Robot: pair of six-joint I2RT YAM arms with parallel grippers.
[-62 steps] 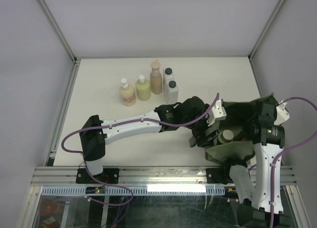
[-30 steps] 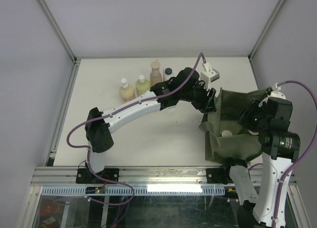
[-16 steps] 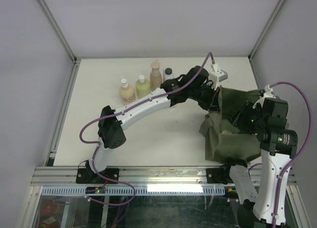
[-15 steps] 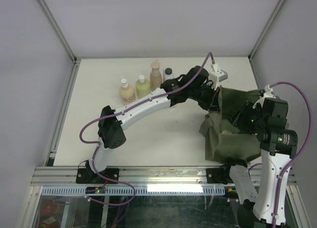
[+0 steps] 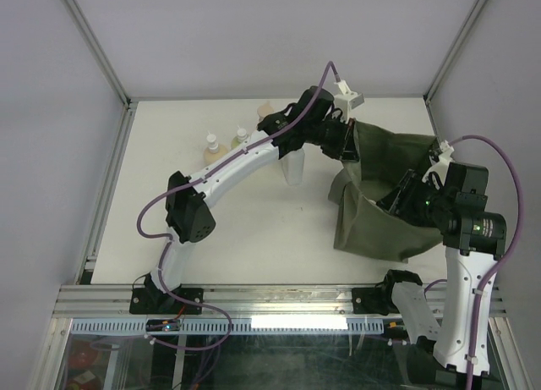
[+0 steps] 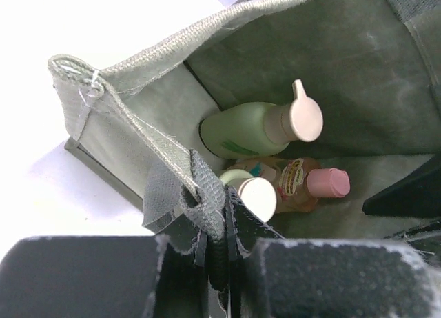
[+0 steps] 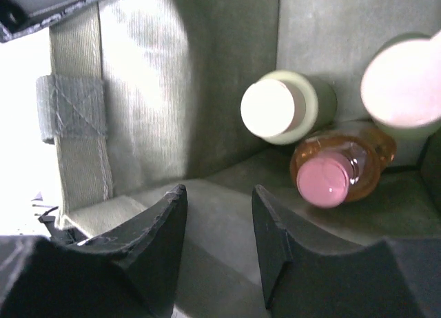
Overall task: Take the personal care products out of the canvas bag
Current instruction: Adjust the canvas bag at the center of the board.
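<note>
Pinching the canvas bag [image 5: 372, 229] rim, the left gripper [image 6: 219, 263] held it open; the right gripper [image 7: 219, 218] hung spread-jawed over three bottles [image 6: 255, 128] inside, labels blurred; perhaps four others [image 5: 293, 166] stood on the table [image 5: 161, 157].

left end effector [image 6: 219, 261] — clamped on canvas bag [image 6: 331, 76] rim | inside: green bottle [image 6: 241, 128], orange bottle [image 6: 295, 183], cream-capped bottle [image 6: 258, 198]

Left arm [image 5: 241, 157] stretched far forward, left gripper [image 6: 219, 263] pinched shut — right gripper [image 7: 219, 207] fingers parted.
</note>
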